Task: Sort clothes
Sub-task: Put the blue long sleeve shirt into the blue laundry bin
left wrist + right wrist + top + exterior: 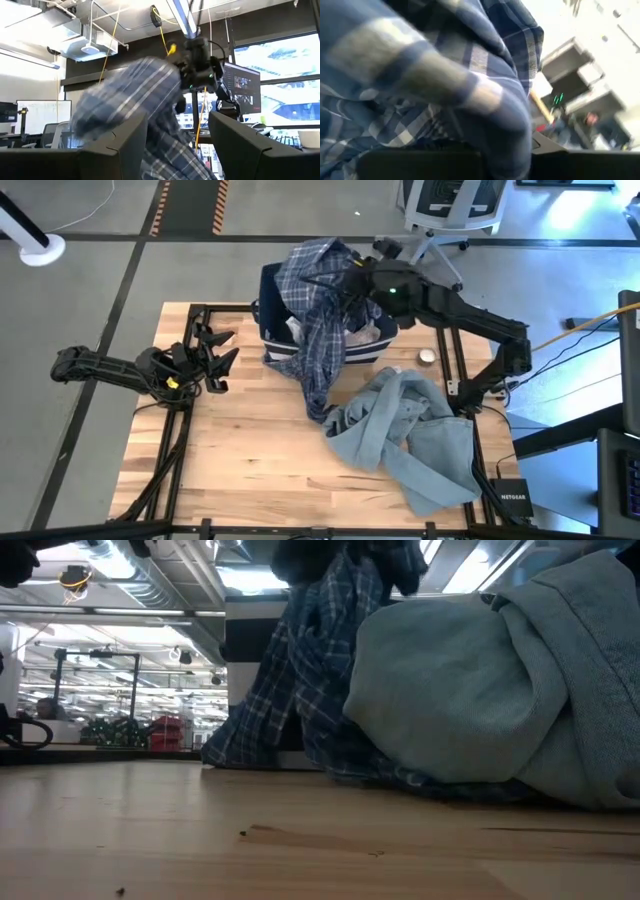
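Holding the plaid shirt (318, 310) pinched in your right gripper (352, 280) over the bin (272, 350), you're leaving the grey-blue garment (420, 435) unsorted, left gripper (215, 358) spread idle.

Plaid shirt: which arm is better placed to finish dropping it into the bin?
Right, probably. The right gripper is shut on the blue-and-white plaid shirt, holding it over the navy fabric bin with white stripes. The left gripper hangs open at the table's left side, apart from the clothes.
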`<state>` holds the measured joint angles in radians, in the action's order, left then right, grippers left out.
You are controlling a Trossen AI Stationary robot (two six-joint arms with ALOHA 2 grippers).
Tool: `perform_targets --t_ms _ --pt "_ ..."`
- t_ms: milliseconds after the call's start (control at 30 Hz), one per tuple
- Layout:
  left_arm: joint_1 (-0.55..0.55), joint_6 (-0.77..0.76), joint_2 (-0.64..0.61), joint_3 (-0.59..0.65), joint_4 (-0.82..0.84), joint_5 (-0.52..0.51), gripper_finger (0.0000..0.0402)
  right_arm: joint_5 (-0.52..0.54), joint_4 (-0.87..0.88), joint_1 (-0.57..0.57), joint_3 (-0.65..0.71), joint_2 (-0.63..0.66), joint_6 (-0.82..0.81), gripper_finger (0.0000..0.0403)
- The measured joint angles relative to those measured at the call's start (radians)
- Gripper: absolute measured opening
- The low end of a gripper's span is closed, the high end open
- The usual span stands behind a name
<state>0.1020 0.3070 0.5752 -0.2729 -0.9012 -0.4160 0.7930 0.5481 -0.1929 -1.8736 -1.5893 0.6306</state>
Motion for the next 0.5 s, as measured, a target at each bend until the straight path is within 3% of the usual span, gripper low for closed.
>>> perform_targets --t_ms 200,500 --pt "0.0 0.0 0.0 0.0 0.0 0.0 0.0208 -0.013 0.162 -0.037 0.0 -0.068 -0.169 0.0086" --pt "0.0 0.0 0.0 0.0 0.0 0.0 0.0208 -0.107 0.185 -0.037 0.001 -0.075 -0.158 0.018"
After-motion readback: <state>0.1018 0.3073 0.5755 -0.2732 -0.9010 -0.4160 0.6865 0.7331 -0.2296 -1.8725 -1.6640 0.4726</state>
